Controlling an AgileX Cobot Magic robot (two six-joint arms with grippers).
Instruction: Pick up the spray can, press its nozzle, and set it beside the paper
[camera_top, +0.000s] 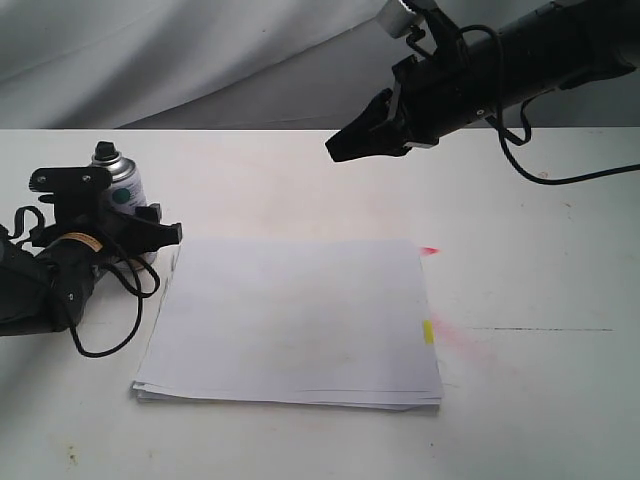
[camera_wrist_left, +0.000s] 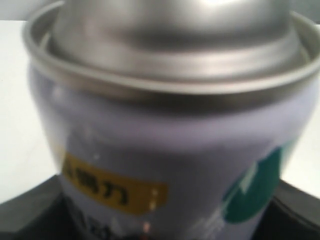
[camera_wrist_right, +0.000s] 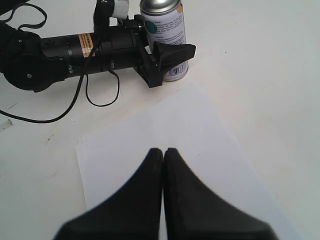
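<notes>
The spray can (camera_top: 126, 188) stands upright on the table just off the far left corner of the paper (camera_top: 290, 320). Its black nozzle (camera_top: 103, 150) tops the silver dome. My left gripper (camera_top: 142, 215) reaches in low from the left and is shut on the can's lower body; one black finger (camera_wrist_right: 175, 52) presses the side nearest the paper, the other is hidden behind the can. In the left wrist view the can (camera_wrist_left: 165, 150) fills the frame. My right gripper (camera_top: 337, 150) hangs shut and empty above the paper's far edge, its fingertips (camera_wrist_right: 163, 152) touching over the paper (camera_wrist_right: 200, 130).
Pink spray stains (camera_top: 462, 335) mark the table right of the paper, by a yellow tab (camera_top: 428, 331) and a pink tab (camera_top: 429, 250). A thin dark line (camera_top: 540, 329) crosses the table at right. Cables (camera_top: 110, 345) loop beside the left arm. A white cloth (camera_top: 200, 60) hangs behind.
</notes>
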